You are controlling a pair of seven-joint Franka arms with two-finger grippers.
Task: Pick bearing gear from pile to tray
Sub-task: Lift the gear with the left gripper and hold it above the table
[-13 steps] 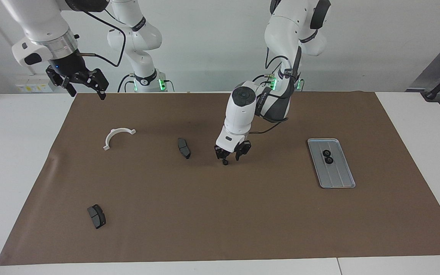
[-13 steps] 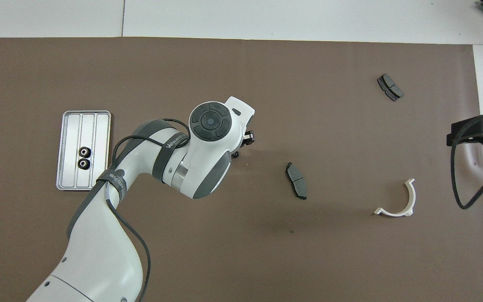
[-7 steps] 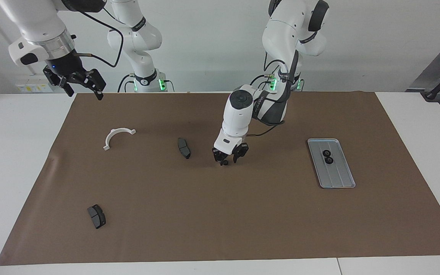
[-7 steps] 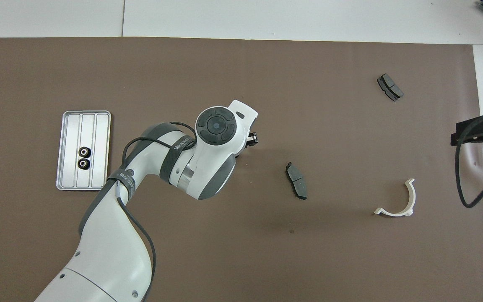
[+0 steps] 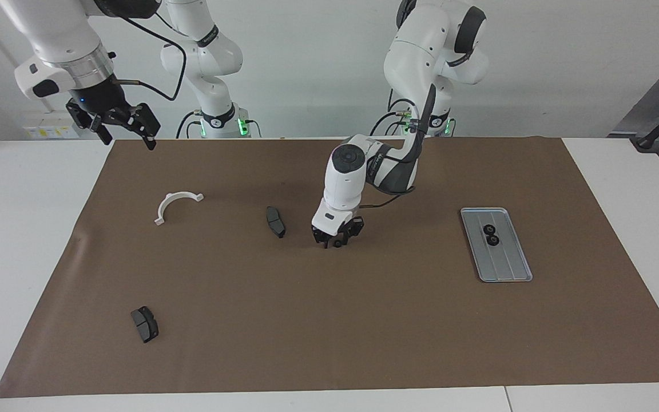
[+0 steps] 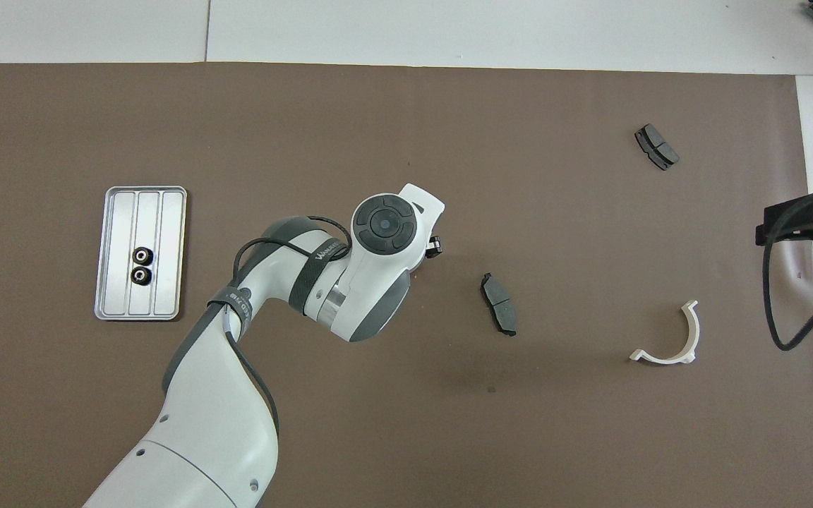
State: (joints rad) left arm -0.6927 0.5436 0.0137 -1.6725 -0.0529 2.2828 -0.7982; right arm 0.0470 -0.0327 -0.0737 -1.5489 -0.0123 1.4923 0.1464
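Observation:
A small black bearing gear [image 5: 336, 245] lies on the brown mat [image 5: 364, 332] near the middle of the table. My left gripper [image 5: 335, 239] is low over it, open, with a fingertip on either side of the gear. In the overhead view the left wrist hides the gear. The silver tray [image 5: 504, 266] [image 6: 166, 282] lies toward the left arm's end and holds two black gears [image 5: 489, 235] [image 6: 142, 265]. My right gripper [image 5: 116, 123] waits raised and open over the mat's edge at the right arm's end.
A dark grey pad [image 5: 276, 221] [image 6: 499, 314] lies beside the left gripper toward the right arm's end. A white half-ring bracket [image 5: 175, 203] [image 6: 671, 339] lies past it. A second pad [image 5: 145, 324] [image 6: 656, 147] sits farther from the robots.
My left gripper has shifted toward the right arm's end and come down over the lone gear, which stayed in place. The right arm has barely moved.

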